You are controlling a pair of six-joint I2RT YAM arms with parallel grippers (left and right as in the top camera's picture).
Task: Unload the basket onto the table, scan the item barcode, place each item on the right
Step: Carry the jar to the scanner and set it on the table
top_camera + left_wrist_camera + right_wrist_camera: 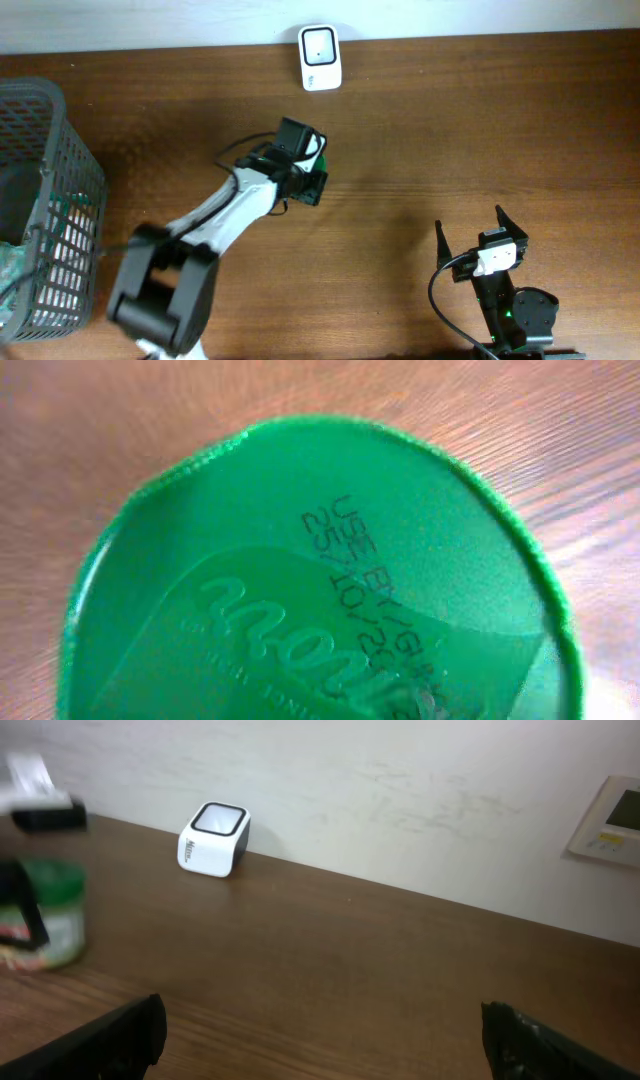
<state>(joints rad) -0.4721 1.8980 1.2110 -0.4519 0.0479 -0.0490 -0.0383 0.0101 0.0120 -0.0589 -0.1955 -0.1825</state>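
green-lidded jar (300, 580) is clamped in left gripper (312, 165); right gripper (470, 222) gapes empty.

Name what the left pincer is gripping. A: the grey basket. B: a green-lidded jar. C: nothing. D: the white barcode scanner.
B: the left pincer is closed around the green-lidded jar, whose lid with its use-by print fills the left wrist view. The white barcode scanner stands apart from it, untouched.
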